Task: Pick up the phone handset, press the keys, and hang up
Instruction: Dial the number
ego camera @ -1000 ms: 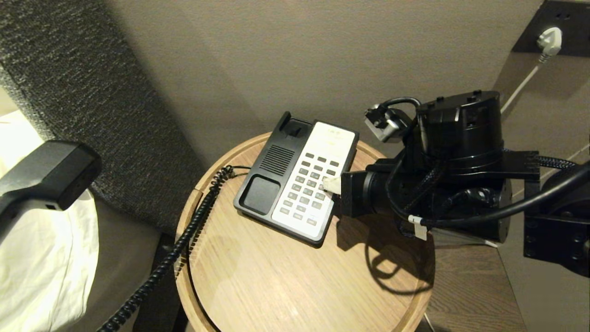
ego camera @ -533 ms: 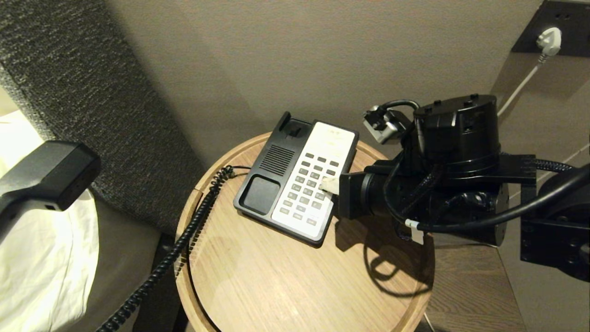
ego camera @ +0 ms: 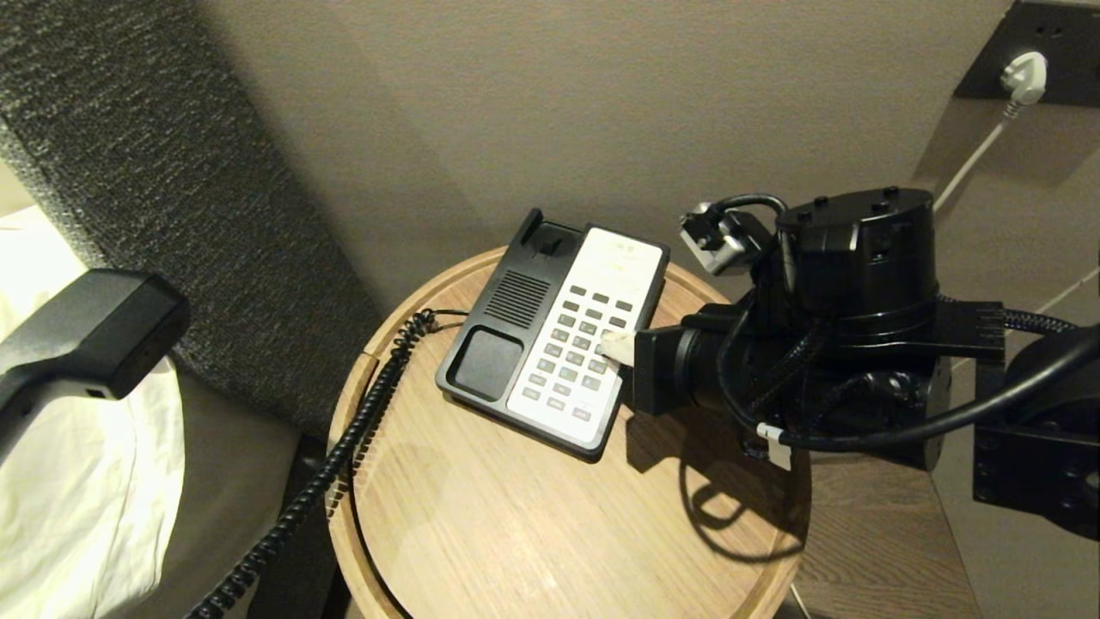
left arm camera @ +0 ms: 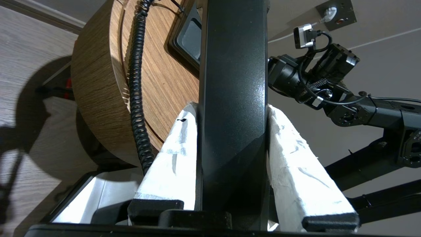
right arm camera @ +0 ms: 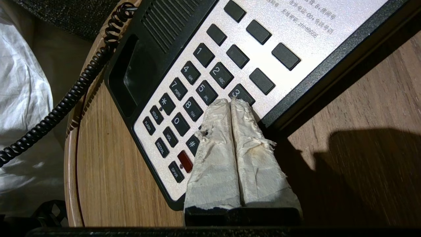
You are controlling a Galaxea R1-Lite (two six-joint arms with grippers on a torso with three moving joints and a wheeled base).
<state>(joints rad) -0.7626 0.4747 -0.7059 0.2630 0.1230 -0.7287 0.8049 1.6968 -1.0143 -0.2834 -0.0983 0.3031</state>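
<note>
Black plastic fills the gap between our left gripper (left arm camera: 232, 131) fingers: the phone handset (left arm camera: 232, 82) stands clamped there, one white-taped finger (left arm camera: 171, 158) pressed to each flank, its bar running on past the fingertips. In the head view the handset (ego camera: 86, 335) is up at the far left, well off the round wooden table (ego camera: 516, 516), with its coiled cord (ego camera: 344, 447) trailing down over the table's left rim toward the phone base (ego camera: 559, 335). Our right gripper (right arm camera: 230, 103) has its two taped fingers (right arm camera: 213, 148) pressed together with nothing between them, tips down on the keypad (right arm camera: 197, 89) at the right-hand key column, just below the "3" key (right arm camera: 241, 93); we cannot tell which key is touched, as the tips hide it. Left of those fingertips lie the remaining number keys and the empty handset cradle (ego camera: 485, 361); beyond the base's right edge is bare table carrying the arm's shadow. A white plug (ego camera: 1027, 73) sits in a wall socket behind the right arm. Nothing stands between the fingertips and the keys. Compared with a second ago, we note the right wrist housing sits slightly lower and the fingertips have stayed on the same patch of keypad; the handset at left has shifted slightly downward.
</note>
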